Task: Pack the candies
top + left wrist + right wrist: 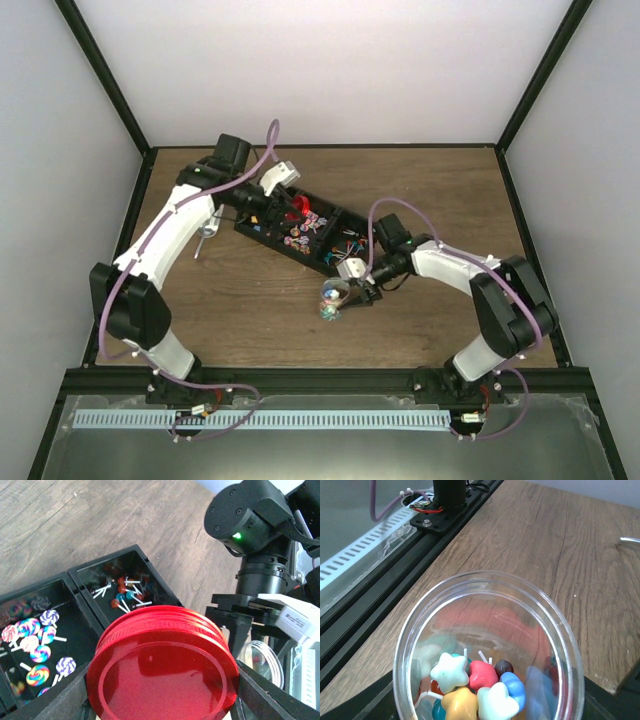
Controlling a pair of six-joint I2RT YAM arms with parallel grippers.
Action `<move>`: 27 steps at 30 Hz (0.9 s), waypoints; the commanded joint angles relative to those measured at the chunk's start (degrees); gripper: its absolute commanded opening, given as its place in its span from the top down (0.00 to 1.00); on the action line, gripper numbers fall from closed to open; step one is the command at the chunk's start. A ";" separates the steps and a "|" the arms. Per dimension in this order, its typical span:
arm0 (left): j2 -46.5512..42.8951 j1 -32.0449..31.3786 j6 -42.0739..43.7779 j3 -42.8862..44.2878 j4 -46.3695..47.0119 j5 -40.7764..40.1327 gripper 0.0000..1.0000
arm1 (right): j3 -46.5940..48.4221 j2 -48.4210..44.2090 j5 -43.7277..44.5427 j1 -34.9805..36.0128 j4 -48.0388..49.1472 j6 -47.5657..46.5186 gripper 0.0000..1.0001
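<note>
Red lid clamped in left gripper; right gripper seemingly clasps clear jar holding candies.

A black tray of candies lies diagonally at the middle of the table. The left pincer holds a red lid over its far end. The right pincer grips a clear jar by its near end.

White shells, black joints on left arm, right arm; purple cables.
</note>
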 commanded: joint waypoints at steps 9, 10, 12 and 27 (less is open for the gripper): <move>-10.43 0.16 16.49 -7.30 -14.37 -8.15 0.37 | 7.40 11.88 9.79 6.24 25.93 26.12 0.47; -10.83 0.13 16.86 -7.92 -14.34 -8.62 0.37 | 8.16 12.71 11.20 6.33 26.50 26.62 0.48; -11.48 0.14 17.09 -8.95 -13.77 -9.22 0.37 | 8.59 13.53 13.92 6.33 27.95 26.48 0.48; -10.33 0.21 19.77 -9.76 -12.06 -10.05 0.37 | 18.09 20.58 20.26 1.33 25.96 22.48 0.51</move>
